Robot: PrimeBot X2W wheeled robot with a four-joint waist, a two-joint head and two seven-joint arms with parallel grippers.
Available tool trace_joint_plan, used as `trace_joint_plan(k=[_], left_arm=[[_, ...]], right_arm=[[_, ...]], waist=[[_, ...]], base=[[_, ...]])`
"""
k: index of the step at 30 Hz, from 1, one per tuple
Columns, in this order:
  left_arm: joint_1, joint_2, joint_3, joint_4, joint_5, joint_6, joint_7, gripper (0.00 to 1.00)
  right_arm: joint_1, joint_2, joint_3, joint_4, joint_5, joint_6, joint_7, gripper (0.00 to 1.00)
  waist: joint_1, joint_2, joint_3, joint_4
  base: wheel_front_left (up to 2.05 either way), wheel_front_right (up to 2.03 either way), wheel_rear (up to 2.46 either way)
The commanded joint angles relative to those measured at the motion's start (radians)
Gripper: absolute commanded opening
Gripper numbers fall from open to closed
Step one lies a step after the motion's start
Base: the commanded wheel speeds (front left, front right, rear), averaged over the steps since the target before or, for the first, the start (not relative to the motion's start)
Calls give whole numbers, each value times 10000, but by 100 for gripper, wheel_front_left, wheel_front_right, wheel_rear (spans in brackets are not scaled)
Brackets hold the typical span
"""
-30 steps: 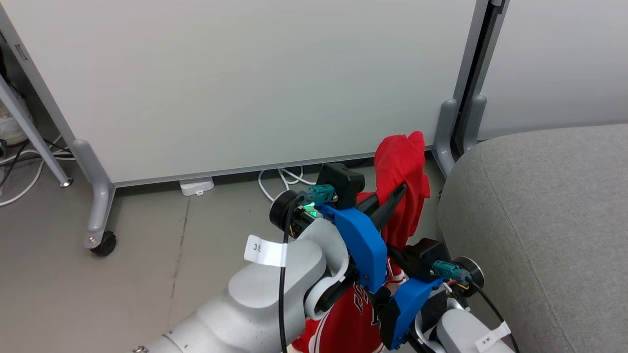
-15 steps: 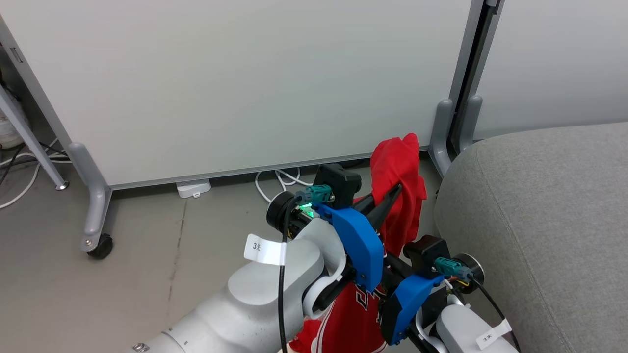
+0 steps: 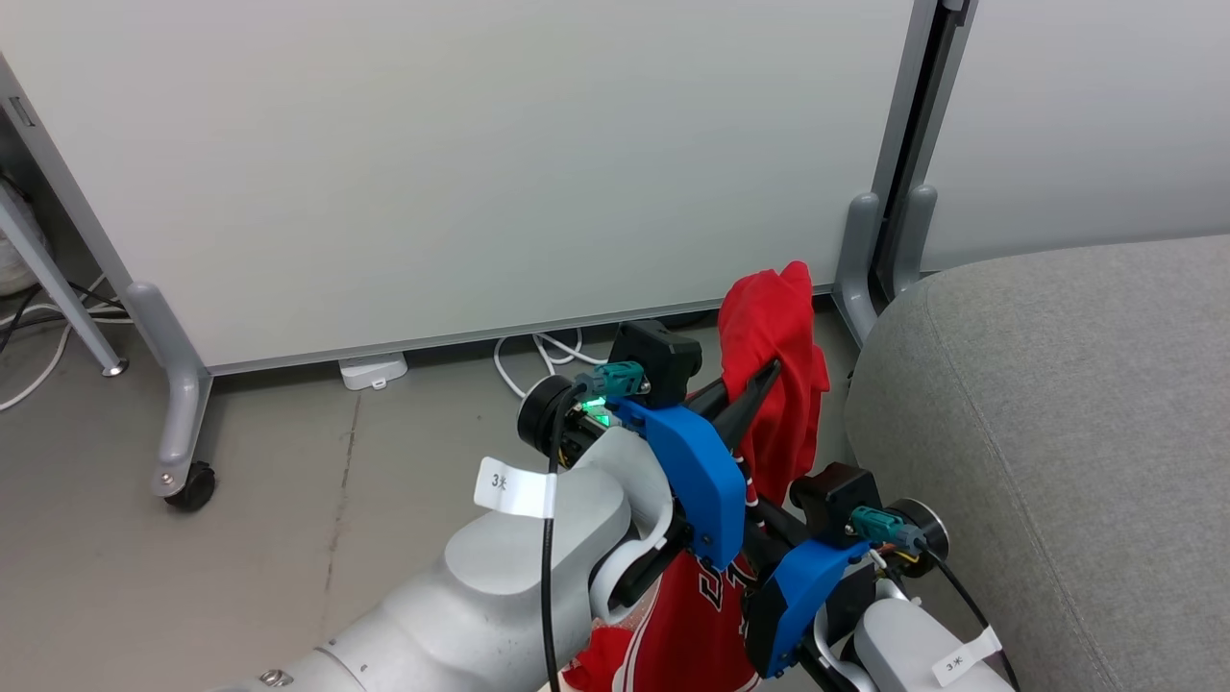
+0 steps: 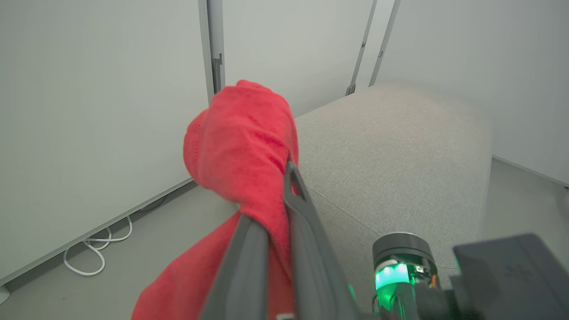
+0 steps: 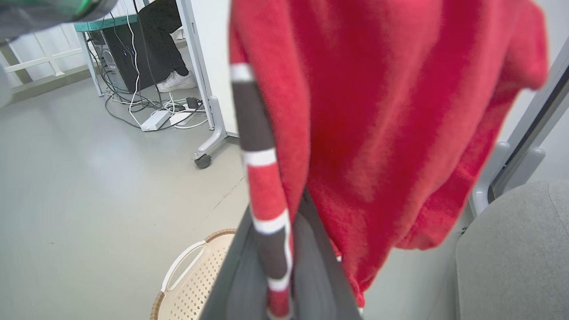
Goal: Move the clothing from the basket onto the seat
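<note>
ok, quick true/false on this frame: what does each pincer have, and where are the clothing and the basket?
1. The left pincer is shut on the red clothing, held up next to the seat. True.
2. The clothing lies spread on the seat. False: it hangs from the two pincers beside the seat, none of it laid on top.
3. The right pincer is shut on the striped trim of the clothing. True.
4. The basket stands on the seat. False: in the right wrist view it sits on the floor, below the right pincer.
</note>
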Motion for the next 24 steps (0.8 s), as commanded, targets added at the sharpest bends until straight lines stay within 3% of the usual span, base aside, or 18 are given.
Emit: trace_joint_plan(k=[1,5,6,7,19,24], left_arm=[[-131,4,-47,49,-80,1,-33,0],[-183,4,-90,78,-63,45,-111,0],[-197,4,-107,100,-79,51,-149,70],[-203,4,-114,105,-88,60,-168,100],[-180,10,-100,360,-28,96,-681,100],[372,382,117,496,252,-110,-1199,100]], right_arm=[[-115,-36,-4,-12,-24,5,-43,0],[-108,-36,-67,-31,-89,5,-8,0],[-103,-36,-77,-47,-111,5,11,0],[-102,-36,-80,-58,-115,5,19,0],[-114,-36,-147,-116,-260,5,67,0],[-191,-36,-180,-172,-368,5,86,0]], waist=[[0,0,4,3],[0,0,24,8],[0,0,35,3],[0,0,39,-1],[0,0,87,-43],[0,0,121,-88]], base=[[0,0,0],[0,0,0],[0,0,0],[0,0,0],[0,0,0],[0,0,0]])
